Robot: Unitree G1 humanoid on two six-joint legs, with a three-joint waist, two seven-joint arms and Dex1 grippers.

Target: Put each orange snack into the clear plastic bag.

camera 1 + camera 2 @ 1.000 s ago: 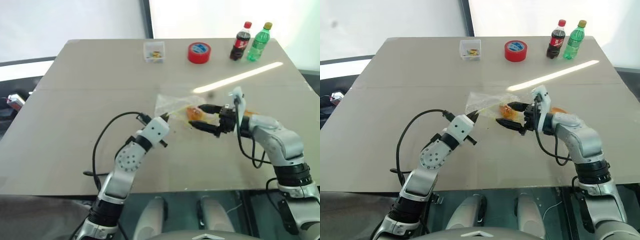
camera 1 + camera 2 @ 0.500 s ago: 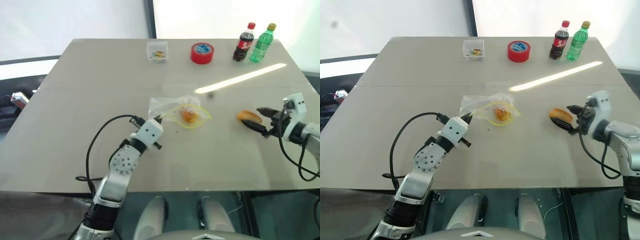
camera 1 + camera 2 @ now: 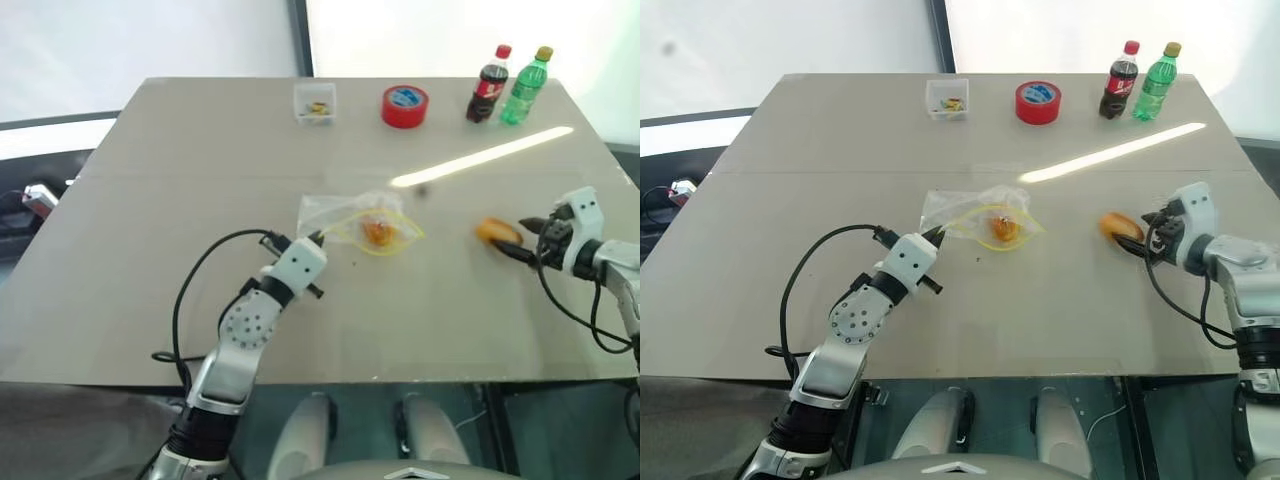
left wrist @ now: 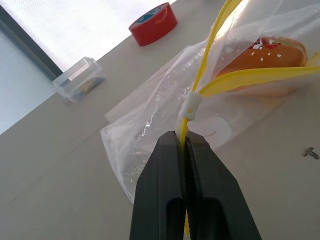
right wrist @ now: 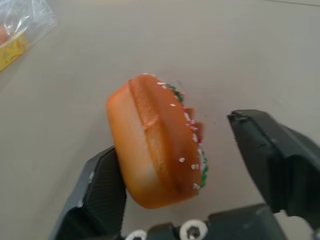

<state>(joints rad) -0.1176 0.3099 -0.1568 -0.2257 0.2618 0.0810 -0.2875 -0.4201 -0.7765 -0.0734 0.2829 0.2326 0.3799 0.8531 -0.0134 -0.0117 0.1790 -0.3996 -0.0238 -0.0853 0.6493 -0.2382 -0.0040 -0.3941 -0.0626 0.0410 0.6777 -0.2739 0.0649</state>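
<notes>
L hand (image 4: pixel 184 145) pinches bag (image 4: pixel 150 125); R hand (image 5: pixel 190 170) straddles snack (image 5: pixel 157 140).

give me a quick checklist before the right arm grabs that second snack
1. Second snack sits between the right end effector's fingers: ok.
2. Fingers closed on it: not ok, a gap shows on one side.
3. Left end effector pinches the bag's yellow strip: ok.
4. Bag mouth held open: ok.
5. First snack inside the bag: ok.
6. Table bare between second snack and bag: ok.
</notes>
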